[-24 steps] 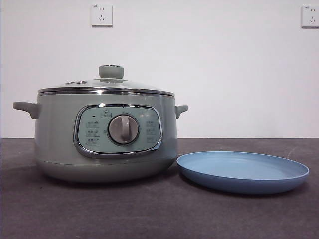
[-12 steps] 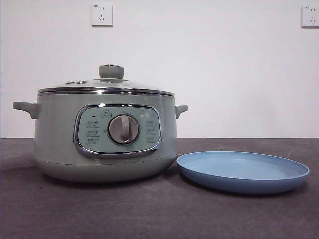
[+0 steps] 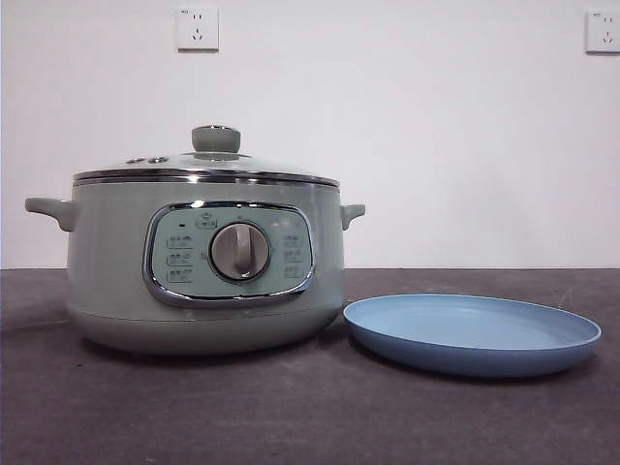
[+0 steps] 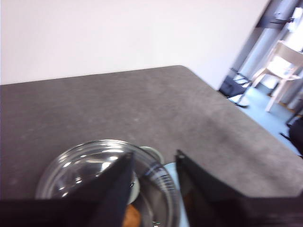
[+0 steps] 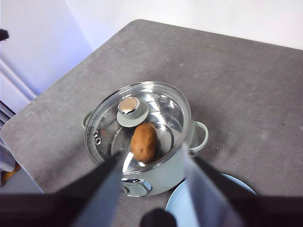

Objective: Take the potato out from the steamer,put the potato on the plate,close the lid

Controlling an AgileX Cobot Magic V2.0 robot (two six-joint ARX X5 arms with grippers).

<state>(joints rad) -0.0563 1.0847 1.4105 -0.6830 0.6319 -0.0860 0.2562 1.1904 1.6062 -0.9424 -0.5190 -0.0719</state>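
The pale-green steamer [image 3: 107, 262] stands left of centre on the table with the glass lid [image 3: 208, 167] shut on it. Through the glass, the brown-orange potato [image 5: 143, 142] lies inside beside the lid's knob [image 5: 128, 109]. To the steamer's right the light-blue plate [image 3: 472, 334] lies bare. No arm shows in the front view. My right gripper [image 5: 151, 158] hangs open high over the steamer [image 5: 201, 135]. My left gripper [image 4: 154, 158] is open, closer above the lid [image 4: 85, 165], with a bit of potato [image 4: 131, 217] showing between its jaws.
The dark grey tabletop [image 3: 291, 417] runs back to a white wall with two sockets [image 3: 198, 29]. The table's edge [image 4: 227, 106] drops off to a room with a chair [image 4: 284, 61]. The plate's rim [image 5: 176, 208] almost touches the steamer's base.
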